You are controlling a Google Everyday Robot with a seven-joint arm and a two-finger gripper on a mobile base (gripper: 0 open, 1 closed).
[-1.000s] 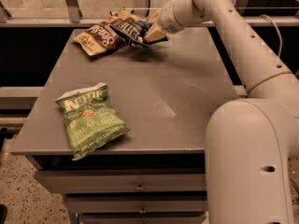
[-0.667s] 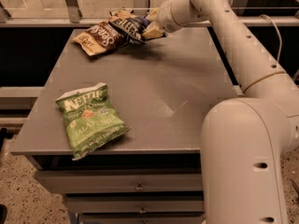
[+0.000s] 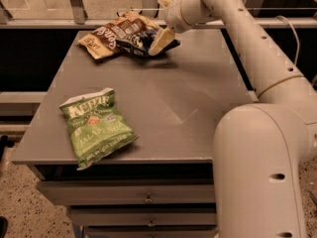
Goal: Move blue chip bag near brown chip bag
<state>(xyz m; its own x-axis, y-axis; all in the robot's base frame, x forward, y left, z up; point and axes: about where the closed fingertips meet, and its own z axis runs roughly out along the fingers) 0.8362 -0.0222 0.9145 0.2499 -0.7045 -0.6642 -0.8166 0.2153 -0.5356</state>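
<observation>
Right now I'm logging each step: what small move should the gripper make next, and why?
Probably lift away: the gripper, at the far edge of the table, is open and has let go of the blue bag already lying against the brown bag.

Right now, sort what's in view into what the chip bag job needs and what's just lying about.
Job: blue chip bag, right beside the brown chip bag at the far edge; end effector at the blue bag's right side.
Lying about: green jalapeno bag, front left of the table.
</observation>
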